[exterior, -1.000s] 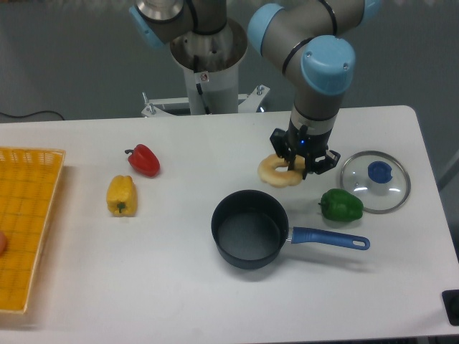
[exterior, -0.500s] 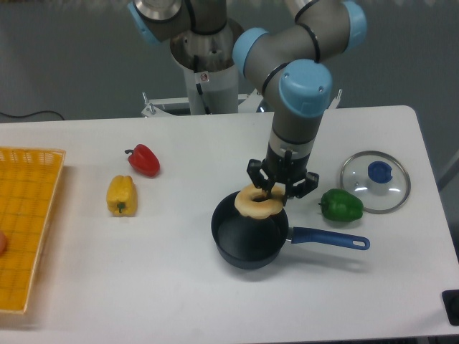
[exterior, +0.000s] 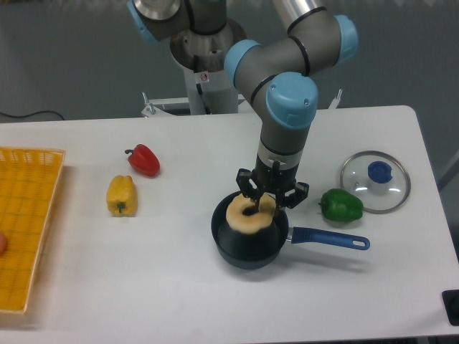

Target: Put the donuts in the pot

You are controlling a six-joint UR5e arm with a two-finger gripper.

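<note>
The pale cream ring donut (exterior: 246, 213) hangs tilted in my gripper (exterior: 267, 198), just above the open mouth of the dark blue pot (exterior: 247, 240). The gripper is shut on the donut's upper right edge. The pot sits at the table's centre front, its long blue handle (exterior: 329, 239) pointing right. The donut covers part of the pot's inside.
A green pepper (exterior: 341, 205) lies right of the pot, with the glass lid with a blue knob (exterior: 375, 180) beyond it. A yellow pepper (exterior: 121, 196) and a red pepper (exterior: 144, 160) lie at the left. A yellow basket (exterior: 25, 227) stands at the left edge.
My gripper has carried the donut from beside the lid leftward and forward, and lowered it over the pot. Everything else stayed still.
</note>
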